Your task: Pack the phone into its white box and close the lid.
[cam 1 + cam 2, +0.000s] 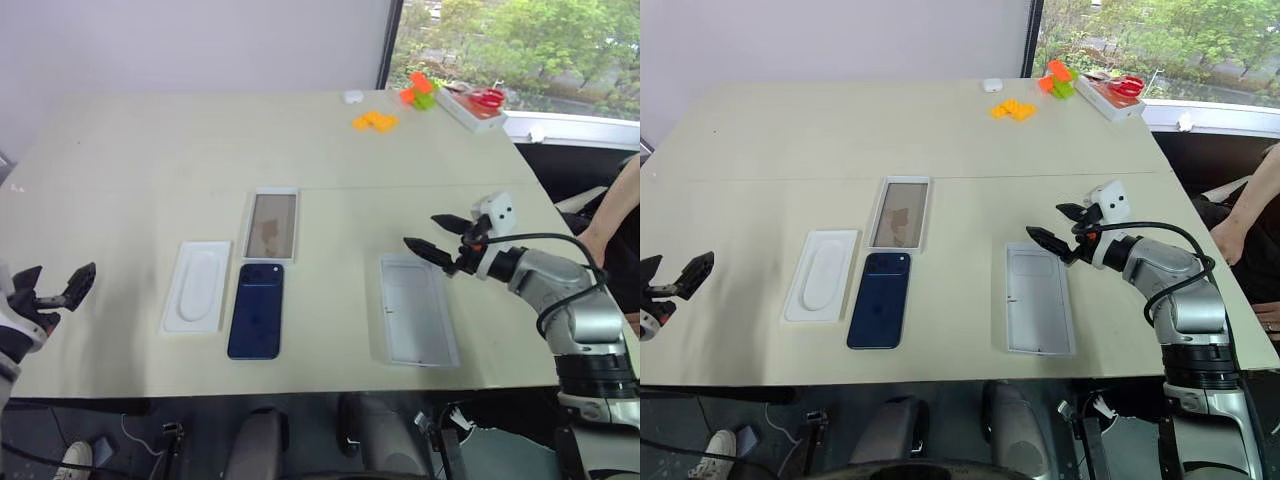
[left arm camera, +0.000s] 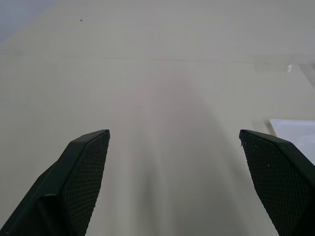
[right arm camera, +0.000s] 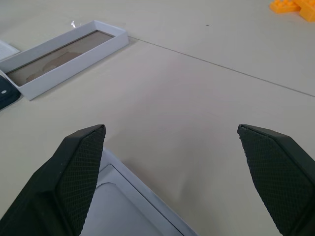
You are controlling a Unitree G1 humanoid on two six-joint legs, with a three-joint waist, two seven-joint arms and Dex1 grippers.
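Both pincers are spread wide on my feed and neither has anything in it. The right gripper hangs above the table, just over the far right corner of the lid, fingers apart, touching nothing as far as I can see. In its wrist cam the two black fingers frame bare tabletop with the lid's corner just under them. The left gripper is way off at the table's left edge, also released, well apart from all the parts; its wrist cam has the textured pads with plain table between them.

The phone lies flat on the table, camera cluster at the far left corner, near the front edge and roughly in the middle. The white box sits just beyond it, nearly touching end to end, brownish shiny inside facing up, nothing in it. Just left of the phone is the white insert with the oval hollow. The lid lies pale inside up, to the right of the phone with a gap between them.

At the far end there are some orange bricks and a white tray with red scissors on it.

No brand, label or writing I can read on any of it.
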